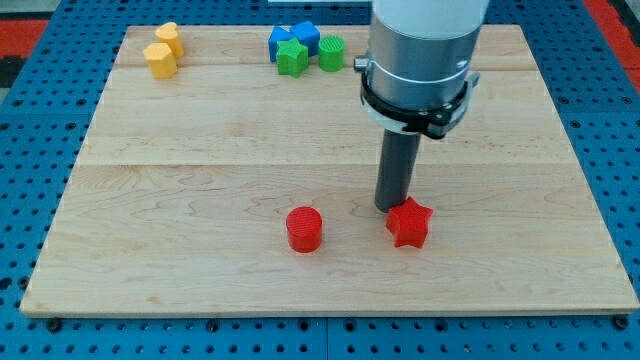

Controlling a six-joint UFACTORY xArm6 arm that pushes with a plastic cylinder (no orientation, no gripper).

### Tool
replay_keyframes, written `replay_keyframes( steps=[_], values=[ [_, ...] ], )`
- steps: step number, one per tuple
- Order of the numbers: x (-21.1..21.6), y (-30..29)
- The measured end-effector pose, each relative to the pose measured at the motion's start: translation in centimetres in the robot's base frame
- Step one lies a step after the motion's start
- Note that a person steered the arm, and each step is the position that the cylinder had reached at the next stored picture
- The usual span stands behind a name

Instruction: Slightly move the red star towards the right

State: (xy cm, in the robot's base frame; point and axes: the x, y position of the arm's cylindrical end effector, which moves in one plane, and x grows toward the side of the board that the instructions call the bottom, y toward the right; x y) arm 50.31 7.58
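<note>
- The wooden surface (200,150) carried every block; the red star (409,222) lay near the view's bottom, right of centre.
- A red cylinder (304,229) stood well apart on the star's left.
- My tip (391,207) rested touching the star's upper-left edge; the rod has no fingers, so it held nothing.
- Judged so, the rightward nudge looked barely begun or unfinished.

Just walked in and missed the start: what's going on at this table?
A robot arm with a dark rod is working on the red star on the wooden board. My tip sits right against the star's upper left edge. A red cylinder stands apart to the star's left. Yellow, blue and green blocks are clustered along the view's top edge.
</note>
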Motion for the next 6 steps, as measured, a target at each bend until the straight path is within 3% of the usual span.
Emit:
replay_keyframes(
  steps=[2,4,6],
  values=[
    [-0.6,-0.9],
    [2.9,-2.2],
    [2.9,1.1]
  ],
)
